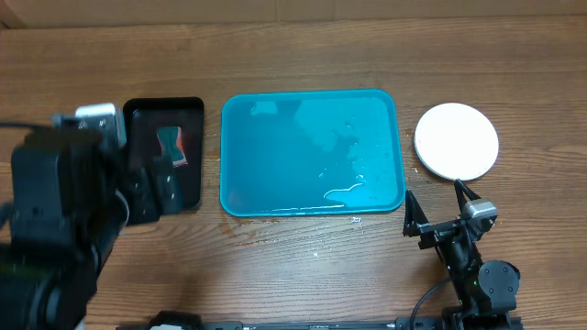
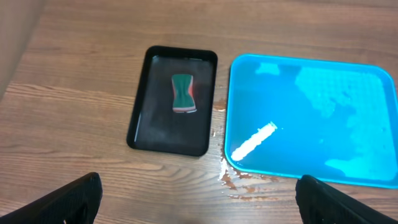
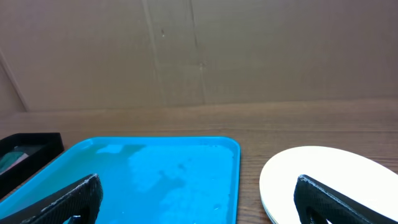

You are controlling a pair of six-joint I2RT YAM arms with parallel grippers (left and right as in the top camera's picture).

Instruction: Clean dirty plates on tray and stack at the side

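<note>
I count one blue tray (image 1: 275, 156), one black tray (image 1: 193, 188), one sponge (image 1: 171, 144) and one pile of plates (image 1: 456, 140) — how many are in it, I can't tell from here.

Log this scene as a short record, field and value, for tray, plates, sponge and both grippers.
tray: wet, no plates on it
plates: white top, on table right of tray; count unclear
sponge: in black tray, left of tray
left gripper: open, empty
right gripper: open, empty, near plates
</note>
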